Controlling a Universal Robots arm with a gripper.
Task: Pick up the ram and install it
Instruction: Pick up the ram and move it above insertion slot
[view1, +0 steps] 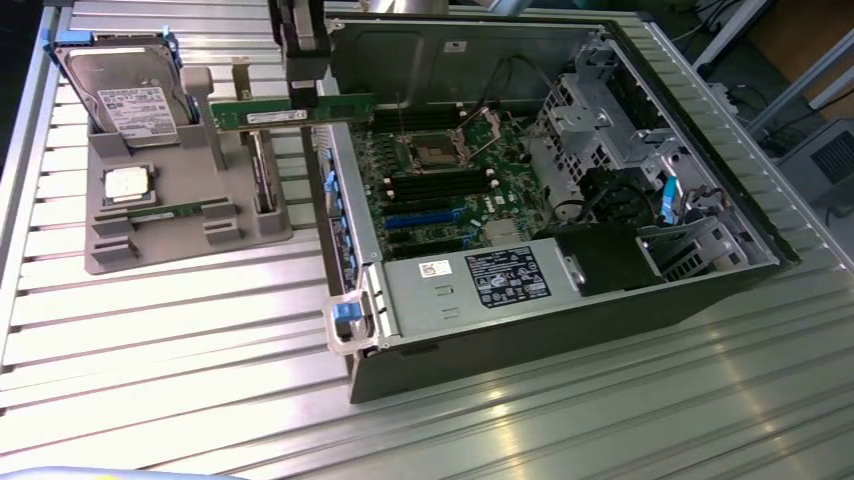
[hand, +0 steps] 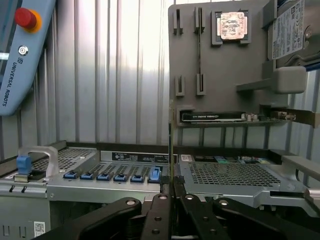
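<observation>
While travelling over the open computer case (view1: 534, 345), mind the tall wall on the exterior view's left, likeliest place for a snag. Inside, on the motherboard (view1: 454, 205), line up on the dark memory slots (view1: 414, 188) just in front of the processor socket; judged from here, nearer and lower than the load. On the grey holder (view1: 187, 240) further left, give the hard drive (view1: 127, 95) and the other parts a wide berth. Carrying the ram (view1: 267, 113) now: lifted clear of the holder, lying level in the air at the far side, straddling the case's left wall. Hold it level and parallel to the slots, with no twist and no dip at either end. Gripper (view1: 304, 88) hanging from above, fingers (hand: 187, 200) pressed together on the stick's thin edge, pinching it near its middle — a narrow hold, so move slowly and guard against tilt or slip in the grip.
</observation>
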